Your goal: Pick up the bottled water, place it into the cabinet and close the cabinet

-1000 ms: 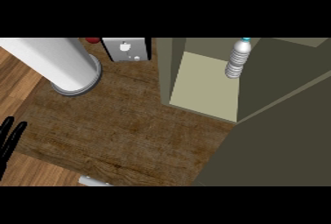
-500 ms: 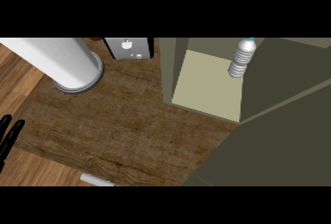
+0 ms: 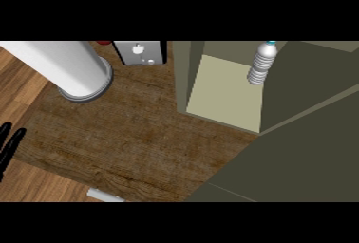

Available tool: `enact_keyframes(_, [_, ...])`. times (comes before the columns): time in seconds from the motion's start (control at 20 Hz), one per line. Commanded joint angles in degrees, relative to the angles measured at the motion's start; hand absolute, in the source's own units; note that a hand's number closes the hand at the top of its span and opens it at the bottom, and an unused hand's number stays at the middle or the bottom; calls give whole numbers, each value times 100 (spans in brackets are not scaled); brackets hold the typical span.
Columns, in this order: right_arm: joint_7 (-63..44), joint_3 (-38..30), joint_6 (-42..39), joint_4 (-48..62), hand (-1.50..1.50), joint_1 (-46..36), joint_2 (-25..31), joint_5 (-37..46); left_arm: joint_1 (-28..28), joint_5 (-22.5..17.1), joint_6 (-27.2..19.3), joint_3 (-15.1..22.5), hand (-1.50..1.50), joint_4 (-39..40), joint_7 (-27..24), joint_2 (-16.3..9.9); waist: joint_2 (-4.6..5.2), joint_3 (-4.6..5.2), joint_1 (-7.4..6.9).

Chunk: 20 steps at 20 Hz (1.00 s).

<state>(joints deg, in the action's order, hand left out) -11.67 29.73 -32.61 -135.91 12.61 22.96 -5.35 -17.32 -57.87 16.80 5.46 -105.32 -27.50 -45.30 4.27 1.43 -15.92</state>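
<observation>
The bottled water (image 3: 261, 64), clear with a pale blue cap, stands upright inside the open cabinet (image 3: 224, 97) at the top right, on its pale floor near the right inner wall. The cabinet's dark olive door (image 3: 301, 161) fills the lower right of the head view. My left hand (image 3: 8, 144) shows only as straight black fingers at the left edge, far from the bottle and holding nothing. My right hand does not show anywhere.
A big white cylinder (image 3: 67, 66) stands at the top left of the wooden counter (image 3: 133, 137). A grey appliance (image 3: 140, 51) sits at the back beside a small red thing (image 3: 104, 42). A small white object (image 3: 105, 194) lies at the counter's front edge.
The dark door's lower edge has spread leftward over the counter. The left hand's fingers have slid slightly toward the left edge. The bottle stays upright in the cabinet.
</observation>
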Motion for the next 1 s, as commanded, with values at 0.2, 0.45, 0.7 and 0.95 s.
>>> enact_keyframes(0.2, [-971,-140,576,1141,150,-1156,-764,-50,-25,-69,85,-16,-150,99,34,-7,-60,-34,-38])
enact_keyframes(0.45, [-1370,-380,772,1928,150,-2125,-1253,-204,28,-146,133,-58,-150,188,45,-2,-72,-48,-41])
enact_keyframes(0.7, [-1609,-899,1470,2699,150,-3076,-1920,134,-44,-84,148,-65,-150,301,29,4,-168,-71,154])
enact_keyframes(0.95, [-1730,-1357,2414,3786,150,-4230,-2277,374,67,-218,154,-205,-150,476,-9,44,-152,-91,332])
